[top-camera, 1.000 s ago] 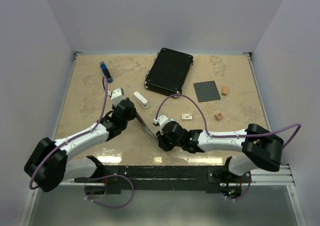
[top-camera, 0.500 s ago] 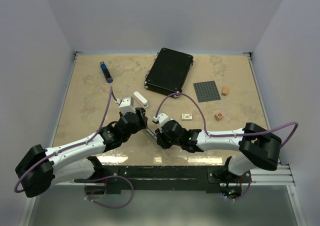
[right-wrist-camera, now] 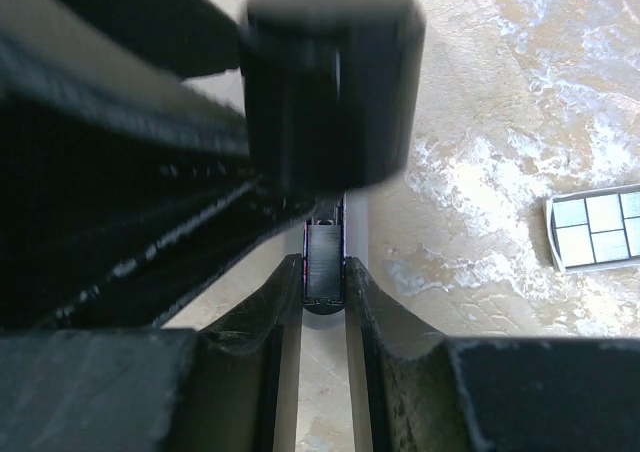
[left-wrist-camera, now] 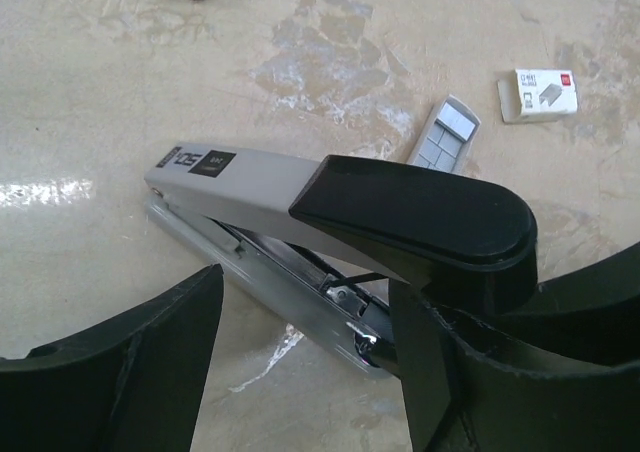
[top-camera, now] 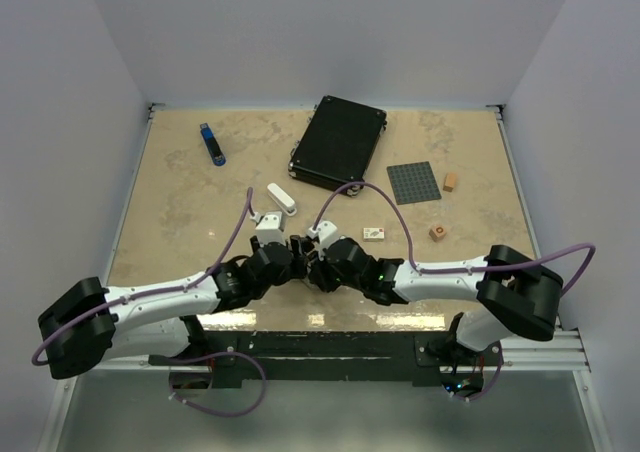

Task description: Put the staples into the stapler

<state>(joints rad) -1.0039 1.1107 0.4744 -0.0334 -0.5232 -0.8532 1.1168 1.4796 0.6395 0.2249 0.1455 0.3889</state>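
Note:
The grey stapler point(left-wrist-camera: 250, 177) lies on the table with its grey top arm point(left-wrist-camera: 420, 217) lifted. My left gripper point(left-wrist-camera: 310, 372) is open and straddles the stapler's front end, one finger point(left-wrist-camera: 150, 357) on each side. My right gripper point(right-wrist-camera: 325, 282) is shut on the stapler's narrow black front piece point(right-wrist-camera: 324, 262). In the top view both grippers point(top-camera: 295, 253) point(top-camera: 313, 262) meet over the stapler and hide it. The staples, a small white box point(top-camera: 375, 234) point(left-wrist-camera: 540, 92), lie flat on the table to the right. A small grey open tray point(left-wrist-camera: 445, 137) lies near the box.
A black case point(top-camera: 338, 142) sits at the back. A grey studded plate point(top-camera: 414, 182) and two orange cubes point(top-camera: 450, 181) point(top-camera: 438, 232) are on the right. A white oblong object point(top-camera: 282, 198) lies behind the grippers, a blue one point(top-camera: 211, 144) at the back left.
My left arm has swung right and nearer, up to the stapler, and its jaws have opened wider. The right gripper has kept its hold and barely moved.

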